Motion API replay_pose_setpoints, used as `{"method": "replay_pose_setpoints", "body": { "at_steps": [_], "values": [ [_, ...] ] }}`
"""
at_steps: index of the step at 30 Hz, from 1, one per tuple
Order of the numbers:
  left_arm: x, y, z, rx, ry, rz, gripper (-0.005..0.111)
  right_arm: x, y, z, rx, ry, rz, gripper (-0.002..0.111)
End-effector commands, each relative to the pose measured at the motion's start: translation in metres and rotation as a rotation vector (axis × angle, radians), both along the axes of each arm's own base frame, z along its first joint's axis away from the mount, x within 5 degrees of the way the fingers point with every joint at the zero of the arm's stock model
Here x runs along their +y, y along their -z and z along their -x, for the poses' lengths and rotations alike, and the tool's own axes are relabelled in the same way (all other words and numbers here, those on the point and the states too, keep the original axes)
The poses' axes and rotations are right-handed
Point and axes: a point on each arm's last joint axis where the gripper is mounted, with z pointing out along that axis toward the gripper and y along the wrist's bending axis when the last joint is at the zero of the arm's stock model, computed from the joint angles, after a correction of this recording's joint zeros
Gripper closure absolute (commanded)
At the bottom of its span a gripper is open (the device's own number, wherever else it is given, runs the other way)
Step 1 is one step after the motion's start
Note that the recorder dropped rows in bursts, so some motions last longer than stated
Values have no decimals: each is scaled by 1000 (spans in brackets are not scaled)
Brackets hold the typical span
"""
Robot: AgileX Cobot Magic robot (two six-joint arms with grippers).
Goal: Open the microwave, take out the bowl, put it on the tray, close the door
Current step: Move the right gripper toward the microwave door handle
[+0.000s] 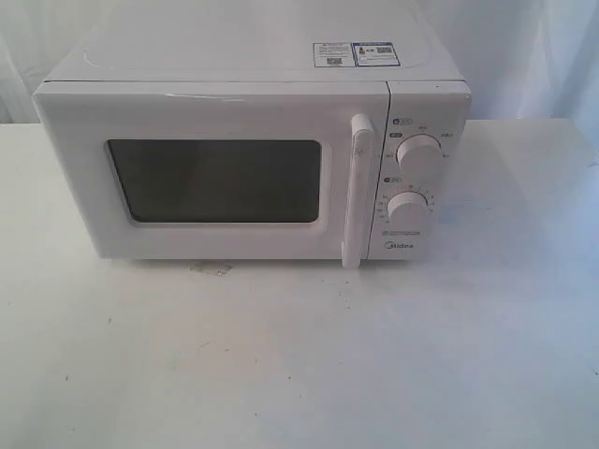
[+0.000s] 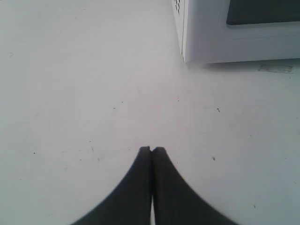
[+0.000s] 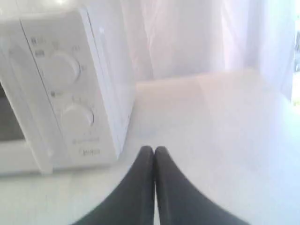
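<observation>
A wide white surface [image 1: 299,374] fills the room's foreground, with a pale curtain [image 1: 524,56] hanging behind it at 12 o'clock. The microwave [image 1: 206,51], boxy and white, sits on the surface toward 12 o'clock, facing me. Its door [image 1: 206,117] is shut flush against the body and covers most of the front. The dark window [image 1: 215,181], a rounded rectangle in the door, is too dim to show anything inside, so I cannot tell where the bowl is. A vertical white bar handle [image 1: 358,192] runs down the door's 3 o'clock edge. Just past it, on the control panel, are two round white knobs, the upper knob [image 1: 417,152] at 12 o'clock of the lower knob [image 1: 409,208]. Two stickers [image 1: 356,54] lie on the microwave's top toward 1 o'clock. A small grey logo [image 1: 401,248] sits at 6 o'clock of the knobs.

The left tool [image 2: 151,150] is clenched, its dark fingers pressed together on nothing, above bare surface off the microwave's 8 o'clock corner. The right tool [image 3: 154,149] is likewise clenched and empty, off the 4 o'clock corner near the knob panel.
</observation>
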Motion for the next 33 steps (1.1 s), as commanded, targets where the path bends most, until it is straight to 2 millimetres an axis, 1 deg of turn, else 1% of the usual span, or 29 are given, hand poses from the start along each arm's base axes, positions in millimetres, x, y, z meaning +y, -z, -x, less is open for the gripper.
{"method": "replay_pose_setpoints", "body": {
  "at_steps": [1,2,7,8,11,12,15,17,20,22,23,26,27,29,33],
  "values": [
    [0,1,0,0,-1,7,107,-3,-30,3,-335,40,22,108],
    [0,1,0,0,-1,7,107,-4,-37,6,-419,49,24,108],
    [0,1,0,0,-1,7,107,-6,-59,18,-697,76,25,108],
    [0,1,0,0,-1,7,107,-6,-64,22,-763,71,-8,108],
    [0,1,0,0,-1,7,107,-6,-71,28,-879,6,-191,108],
    [0,1,0,0,-1,7,107,-6,-72,30,-900,-7,-205,108],
    [0,1,0,0,-1,7,107,2,-97,37,-937,-68,-117,108],
    [0,1,0,0,-1,7,107,10,-118,41,-887,-139,-55,108],
    [0,1,0,0,-1,7,107,18,-143,31,-693,-201,-5,108],
    [0,1,0,0,-1,7,107,21,-150,19,-578,-244,-17,108],
    [0,1,0,0,-1,7,107,26,-152,11,-521,-298,-20,108],
    [0,1,0,0,-1,7,107,47,-143,-8,-324,-553,67,108],
    [0,1,0,0,-1,7,107,54,-138,-16,-254,-642,72,108],
    [0,1,0,0,-1,7,107,60,-129,-33,-147,-752,50,108],
    [0,1,0,0,-1,7,107,61,-110,-66,22,-788,-27,108]
  ]
}}
